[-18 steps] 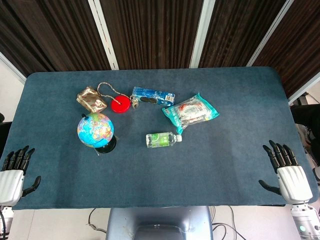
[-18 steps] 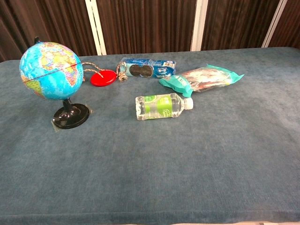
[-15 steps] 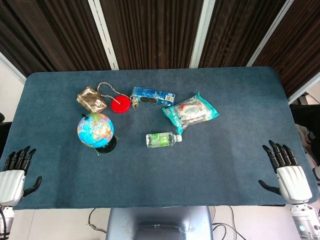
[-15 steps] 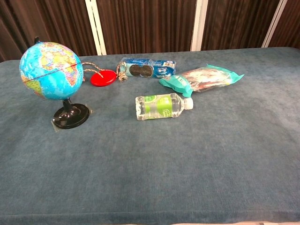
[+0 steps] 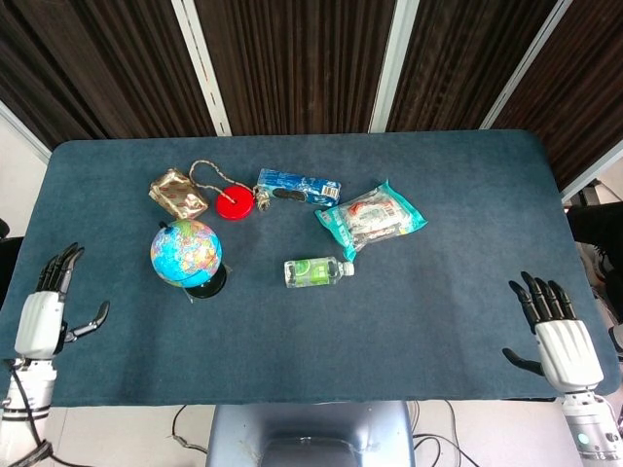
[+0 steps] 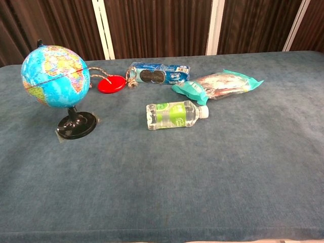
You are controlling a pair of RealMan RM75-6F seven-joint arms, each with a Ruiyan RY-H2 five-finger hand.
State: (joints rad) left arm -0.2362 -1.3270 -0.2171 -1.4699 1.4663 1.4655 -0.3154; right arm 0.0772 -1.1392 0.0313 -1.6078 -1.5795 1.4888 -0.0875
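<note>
- The left hand [image 5: 44, 316] is over the near left corner of the blue table [image 5: 458, 175]. Its fingers are spread apart and it holds nothing.
- The thing nearest to this hand is the globe [image 5: 186, 250]. It stands upright on a black base, a little to the right of the hand and further in, not touching it.
- The right hand [image 5: 555, 336] is at the near right edge of the table. Its fingers are also apart and straight, and nothing is in them.
- The right hand is well apart from all objects. The closest one is the teal snack bag. The small water bottle [image 5: 317, 271] lies on its side near the middle of the table, its white cap to the right.
- Behind the bottle is the teal snack bag [image 5: 371, 218], lying flat.
- A blue cookie pack [image 5: 298, 186] lies to the left of the bag, near it.
- A red disc [image 5: 235, 204] with a cord is just beside the left end of the pack.
- A shiny golden pouch [image 5: 177, 193] is behind the globe, to the left of the red disc.
- The chest view shows no hand.
</note>
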